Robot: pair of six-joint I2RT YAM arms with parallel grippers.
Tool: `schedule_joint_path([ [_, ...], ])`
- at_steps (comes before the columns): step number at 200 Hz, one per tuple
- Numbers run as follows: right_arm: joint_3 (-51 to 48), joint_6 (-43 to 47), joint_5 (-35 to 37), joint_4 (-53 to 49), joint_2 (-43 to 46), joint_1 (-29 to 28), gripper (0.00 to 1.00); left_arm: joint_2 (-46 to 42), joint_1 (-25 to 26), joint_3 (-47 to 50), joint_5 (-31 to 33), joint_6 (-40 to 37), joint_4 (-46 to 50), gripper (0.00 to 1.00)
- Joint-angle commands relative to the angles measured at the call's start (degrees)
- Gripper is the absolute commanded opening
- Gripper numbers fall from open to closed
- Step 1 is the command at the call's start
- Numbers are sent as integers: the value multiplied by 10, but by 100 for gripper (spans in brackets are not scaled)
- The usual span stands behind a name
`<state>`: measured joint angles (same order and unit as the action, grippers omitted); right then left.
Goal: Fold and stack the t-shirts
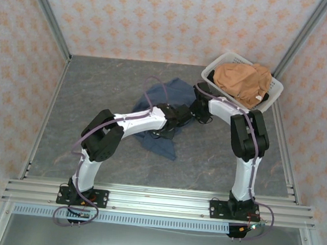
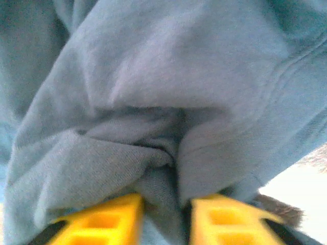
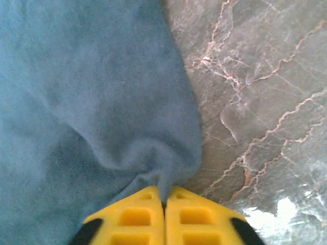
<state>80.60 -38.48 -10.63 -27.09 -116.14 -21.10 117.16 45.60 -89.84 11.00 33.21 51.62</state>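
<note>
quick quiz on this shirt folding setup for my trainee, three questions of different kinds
1. True or false: the orange shirt lies in the white basket.
2. What do the left claw and right claw pinch? A) blue shirt B) orange shirt C) white basket
3. Fill in: the blue shirt lies on the ___.
Key: 1 true; 2 A; 3 table.

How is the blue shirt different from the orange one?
The blue shirt lies crumpled on the table; the orange shirt sits bunched in the white basket. The left fingers and right fingers pinch the blue shirt; no fingers hold the orange shirt. Both are soft, unfolded cloth.
</note>
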Motion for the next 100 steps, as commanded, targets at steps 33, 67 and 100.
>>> schedule_joint_path([
  [33,1,5,72,-18,146,4,0,-102,-3,60,39,-5,-17,0],
  [67,30,11,81,-38,231,27,0,-164,-3,72,-23,-23,-47,0],
  [100,83,38,90,-57,292,51,0,-209,-1,49,-94,-50,-73,0],
])
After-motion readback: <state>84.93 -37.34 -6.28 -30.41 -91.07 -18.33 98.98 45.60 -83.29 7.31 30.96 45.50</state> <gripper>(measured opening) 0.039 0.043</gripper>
